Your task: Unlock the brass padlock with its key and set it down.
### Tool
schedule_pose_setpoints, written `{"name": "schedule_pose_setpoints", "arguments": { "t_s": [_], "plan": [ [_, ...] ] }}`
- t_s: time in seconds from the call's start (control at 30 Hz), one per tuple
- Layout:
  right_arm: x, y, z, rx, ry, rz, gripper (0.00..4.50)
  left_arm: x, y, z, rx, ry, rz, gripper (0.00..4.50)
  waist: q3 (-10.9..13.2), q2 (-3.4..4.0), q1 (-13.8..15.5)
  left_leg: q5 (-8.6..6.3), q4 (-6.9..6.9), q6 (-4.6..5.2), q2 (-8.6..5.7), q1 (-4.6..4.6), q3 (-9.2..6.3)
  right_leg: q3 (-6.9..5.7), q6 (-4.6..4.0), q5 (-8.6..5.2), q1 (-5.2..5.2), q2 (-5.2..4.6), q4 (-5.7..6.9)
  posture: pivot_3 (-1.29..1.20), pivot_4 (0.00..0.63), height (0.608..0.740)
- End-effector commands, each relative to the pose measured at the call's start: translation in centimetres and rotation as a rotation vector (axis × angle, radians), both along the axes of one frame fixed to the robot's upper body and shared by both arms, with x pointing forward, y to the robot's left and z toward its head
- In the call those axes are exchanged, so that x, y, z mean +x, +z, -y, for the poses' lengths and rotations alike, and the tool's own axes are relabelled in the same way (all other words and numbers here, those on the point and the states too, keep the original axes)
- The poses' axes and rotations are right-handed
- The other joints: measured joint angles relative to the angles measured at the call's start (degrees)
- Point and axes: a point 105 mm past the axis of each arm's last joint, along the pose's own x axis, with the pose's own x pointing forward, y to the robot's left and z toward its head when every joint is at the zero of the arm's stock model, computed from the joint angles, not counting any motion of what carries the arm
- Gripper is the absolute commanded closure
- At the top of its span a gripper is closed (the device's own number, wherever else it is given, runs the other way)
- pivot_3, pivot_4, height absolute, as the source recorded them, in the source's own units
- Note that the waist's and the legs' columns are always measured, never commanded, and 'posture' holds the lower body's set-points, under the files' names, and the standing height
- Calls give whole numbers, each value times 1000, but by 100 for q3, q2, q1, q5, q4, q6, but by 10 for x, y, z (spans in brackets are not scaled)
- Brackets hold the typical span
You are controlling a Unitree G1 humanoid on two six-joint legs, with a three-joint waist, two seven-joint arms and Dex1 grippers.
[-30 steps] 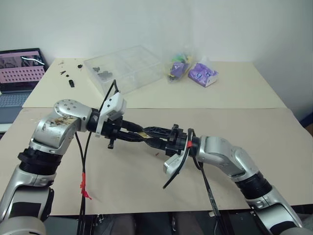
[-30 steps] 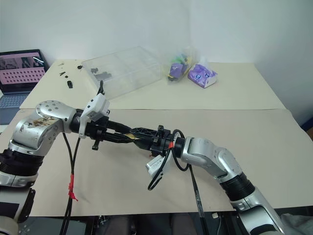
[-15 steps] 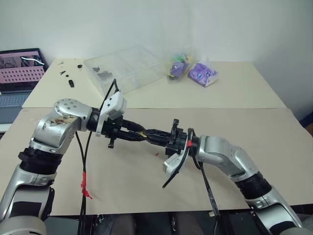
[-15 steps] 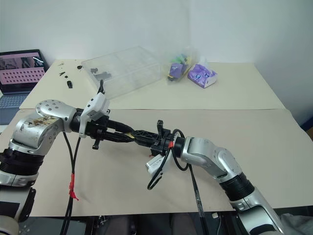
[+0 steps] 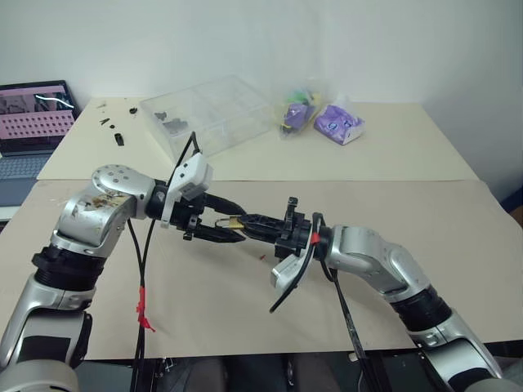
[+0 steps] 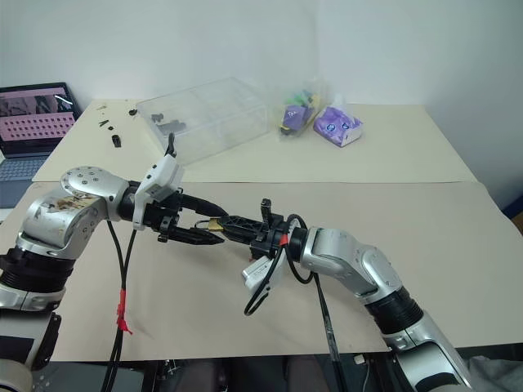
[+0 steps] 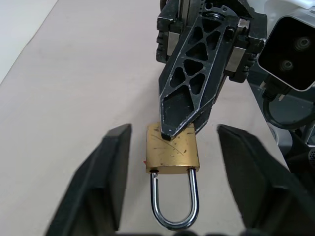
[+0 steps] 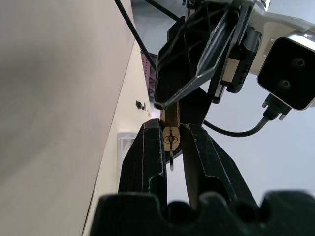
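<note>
- We see the brass padlock (image 7: 172, 155) held in the air between the 2 arms, above the tan table (image 5: 458, 245), a little to the left of its middle.
- The right gripper (image 7: 179, 129) is pinched narrow on the gold body of the lock. In the right wrist view its 2 fingers (image 8: 147, 152) press the body from both sides, and the keyhole face looks toward that camera.
- The left gripper (image 7: 172, 147) stands wide. Its 2 fingers (image 7: 113, 162) are on each side of the lock and apart from it, touching nothing.
- The silver shackle (image 7: 173, 201) points toward the left wrist and looks seated in the body, so we judge the lock is not yet opened.
- We see a thin key edge-on in the keyhole, between the right fingers; a small red speck (image 5: 261, 256) lies on the table under the grippers, but it is too small to name.
- We judge that the step in hand is passing the lock to the right gripper alone. To do it well, the right grip must not loosen, because the pinch covers only 1 end of the body and the lock could swing or drop.
- The left gripper should draw back straight along its own fingers, so that no finger catches the shackle.
- The key should remain in the keyhole and free to turn; the right fingers sit close beside it, so there is little room.
- Setting it down calls for lowering it until it touches the table before the grip opens.
</note>
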Motion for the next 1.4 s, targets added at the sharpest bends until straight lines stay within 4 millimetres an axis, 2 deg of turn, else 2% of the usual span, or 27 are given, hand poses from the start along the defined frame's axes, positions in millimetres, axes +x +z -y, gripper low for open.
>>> {"name": "schedule_pose_setpoints", "arguments": {
  "t_s": [0.03,0.13,0.27,0.43,0.57,0.6,0.83,1.0,1.4],
  "plan": [
    [2,14,1,41,-2,32,4413,-3,22,1,-37,-19,74,311,0,0,-2,0,0,0,0,0,0,0,0,0,0,0,0,0,150,740],
    [4,14,2,43,-12,31,4413,-4,32,-2,-69,-2,43,311,0,0,-2,0,0,0,0,0,0,0,0,0,0,0,0,0,150,740],
    [7,11,6,42,-41,26,4413,20,70,-19,-234,158,-24,311,4,-7,8,0,0,0,-1,0,-3,-2,6,-2,0,1,2,0,150,740],
    [6,12,9,49,-54,27,4413,37,56,-43,-187,271,-20,311,3,-5,-27,0,0,0,-1,9,-1,2,6,-4,5,1,2,0,150,740],
    [6,12,11,47,-66,24,4413,41,42,-49,-153,268,18,1317,4,-7,-8,0,0,0,0,2,-3,-1,-12,4,0,2,2,0,150,740],
    [6,12,12,46,-68,24,4413,39,39,-47,-148,249,17,1876,4,-7,-5,0,0,0,0,-1,-2,-1,-15,7,-1,1,2,0,150,740],
    [6,12,12,42,-77,25,4413,25,35,-32,-132,152,-7,4482,4,-7,9,0,0,0,-1,-1,-2,-1,-22,12,0,0,1,0,150,740],
    [6,12,13,40,-82,29,4413,12,32,-28,-104,90,-39,4482,4,-7,-13,0,0,0,-1,0,-1,-1,-20,10,0,0,1,0,150,740],
    [4,25,13,78,-65,55,4413,13,23,-31,-65,98,-41,4482,4,-7,-7,0,0,0,0,1,-2,0,-6,2,0,1,2,0,150,740]
  ]
}}
